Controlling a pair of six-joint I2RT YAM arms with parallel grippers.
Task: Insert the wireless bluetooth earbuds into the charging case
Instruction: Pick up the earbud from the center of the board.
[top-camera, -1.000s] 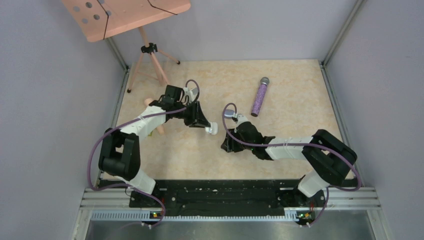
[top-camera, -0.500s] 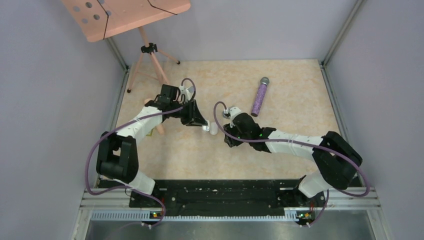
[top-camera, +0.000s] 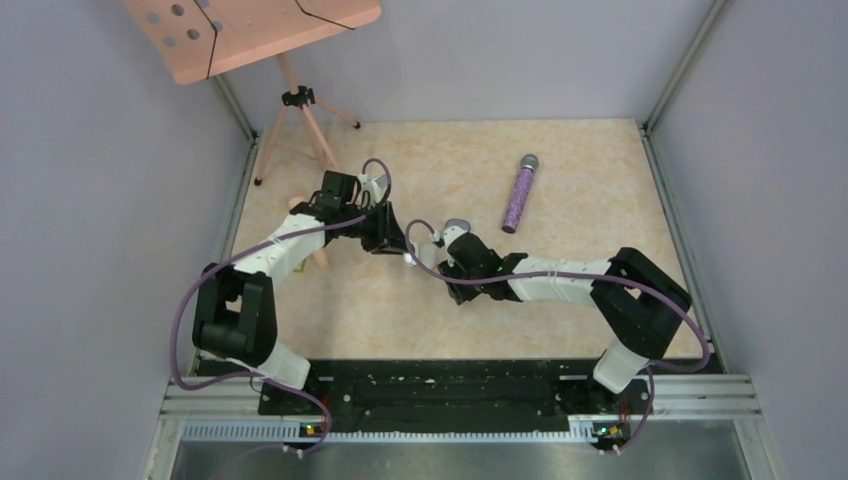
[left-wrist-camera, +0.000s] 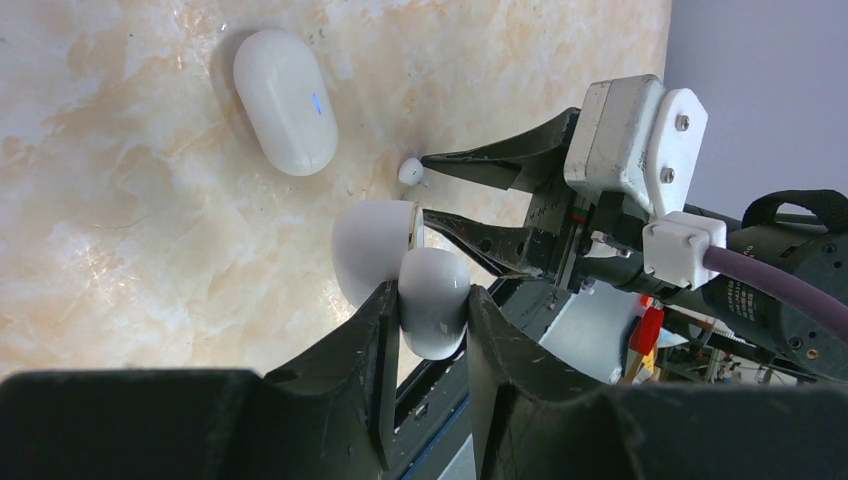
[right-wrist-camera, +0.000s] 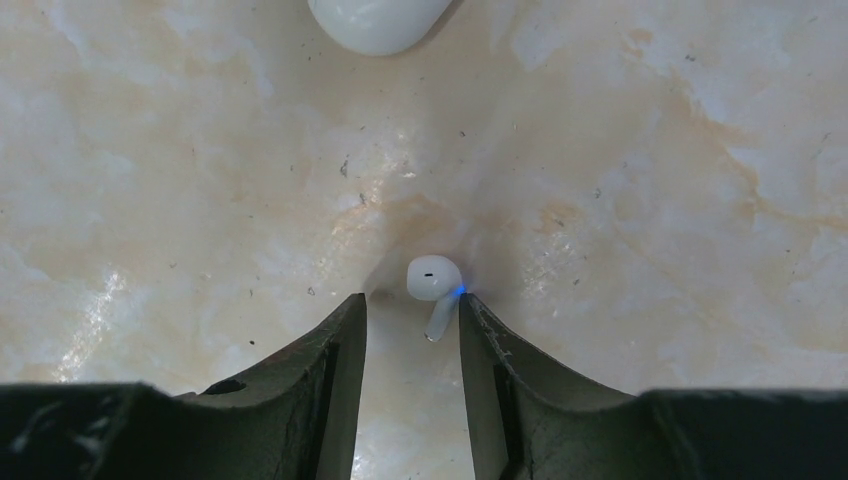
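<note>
My left gripper (left-wrist-camera: 428, 290) is shut on the body of a white charging case (left-wrist-camera: 432, 305), whose lid (left-wrist-camera: 372, 250) hangs open, and holds it well above the table. A small white earbud (left-wrist-camera: 410, 170) lies on the marble beside that case. In the right wrist view the earbud (right-wrist-camera: 434, 280) sits at my right gripper's (right-wrist-camera: 412, 300) fingertips. Its stem is between the open jaws and it touches the right finger (right-wrist-camera: 480, 325). In the top view the two grippers meet at mid-table, the left (top-camera: 405, 252) and the right (top-camera: 443, 262). No purple earbuds are in view.
A second white case (left-wrist-camera: 285, 100), closed and with a blue light, lies close by; its edge also shows in the right wrist view (right-wrist-camera: 375, 20). A purple glitter microphone (top-camera: 518, 195) lies at the back right. A pink stand on a tripod (top-camera: 300, 110) is at the back left.
My right arm has swung left and forward until its fingertips are at the earbud beside the left gripper. The left gripper has drawn back a little with the case.
</note>
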